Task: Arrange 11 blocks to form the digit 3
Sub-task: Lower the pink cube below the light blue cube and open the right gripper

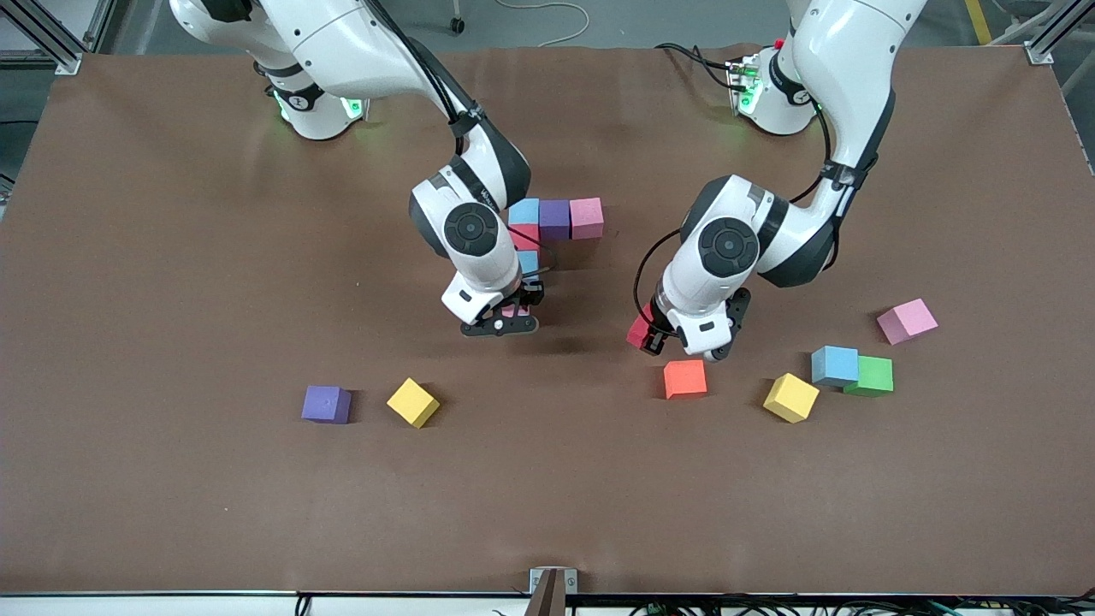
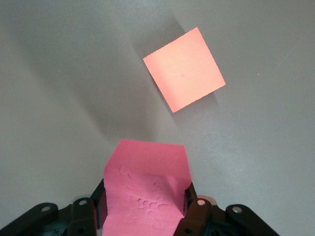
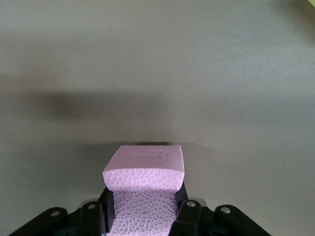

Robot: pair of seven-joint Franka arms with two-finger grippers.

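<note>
A partial figure lies mid-table: a blue cube (image 1: 524, 211), a purple cube (image 1: 554, 218) and a pink cube (image 1: 587, 216) in a row, with a red cube (image 1: 525, 235) and another blue cube (image 1: 528, 259) running down from the first blue one. My right gripper (image 1: 505, 318) (image 3: 142, 209) hangs over bare table by that lower blue cube, shut on a pink block (image 3: 145, 167). My left gripper (image 1: 652, 335) (image 2: 146, 206) is shut on a red block (image 1: 638, 332) (image 2: 147, 164), well above the table beside the orange block (image 1: 685, 378) (image 2: 184, 69).
Loose cubes lie nearer the front camera: purple (image 1: 326, 403) and yellow (image 1: 413, 402) toward the right arm's end; yellow (image 1: 790, 397), blue (image 1: 835, 365), green (image 1: 871, 376) and pink (image 1: 907, 321) toward the left arm's end.
</note>
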